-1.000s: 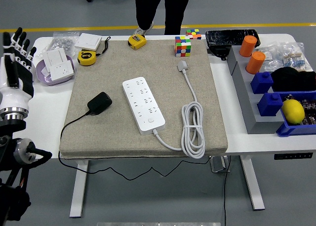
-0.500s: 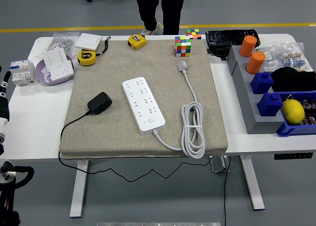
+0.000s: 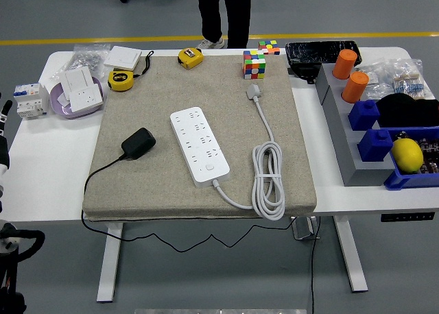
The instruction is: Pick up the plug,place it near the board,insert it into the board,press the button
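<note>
A: Now, item one: left hand. Change?

B: A second ago it stood raised at the worktop's left edge; now only a sliver shows there, well left of the power strip. Fingers: cannot tell. Right hand: not in view.

A: Item two: plug?

B: Black, lying on the grey mat just left of the power strip, apart from it, cord trailing off the mat's near edge. Position unchanged.

A: Meaning?

B: Likely no hand is placed to grasp; plug not inserted.
</note>
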You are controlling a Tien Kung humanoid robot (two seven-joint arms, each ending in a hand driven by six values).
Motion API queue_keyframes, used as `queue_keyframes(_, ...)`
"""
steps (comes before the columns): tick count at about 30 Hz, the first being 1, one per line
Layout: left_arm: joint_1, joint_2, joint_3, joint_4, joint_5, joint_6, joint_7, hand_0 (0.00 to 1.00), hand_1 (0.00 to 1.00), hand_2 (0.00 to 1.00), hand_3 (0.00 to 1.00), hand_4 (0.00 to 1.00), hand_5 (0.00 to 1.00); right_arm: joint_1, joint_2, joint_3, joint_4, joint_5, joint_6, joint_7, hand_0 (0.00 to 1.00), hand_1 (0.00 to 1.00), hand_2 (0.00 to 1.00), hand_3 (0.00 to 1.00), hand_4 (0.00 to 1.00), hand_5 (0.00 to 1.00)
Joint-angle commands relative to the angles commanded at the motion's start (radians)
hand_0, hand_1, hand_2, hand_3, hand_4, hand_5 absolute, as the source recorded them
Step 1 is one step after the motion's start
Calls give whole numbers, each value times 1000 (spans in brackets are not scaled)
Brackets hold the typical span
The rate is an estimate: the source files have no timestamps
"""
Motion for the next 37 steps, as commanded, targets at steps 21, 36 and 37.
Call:
queue_keyframes(21,-13,0,10,12,71,23,19,755,789,782,805,998,808,-4,-1,-24,0,28,-1,11,937,670,610,589,998,700)
queue_keyframes(36,-12,0,10,9,89,27,21,742,788,779,803,998,775,-5,1,-37,0,48,-5,20,934,670,610,590,998,700)
queue_keyframes(37,-13,0,11,9,92,28,22,742,788,779,803,998,775,-5,1,-38,0,48,-5,20,934,670,610,590,998,700)
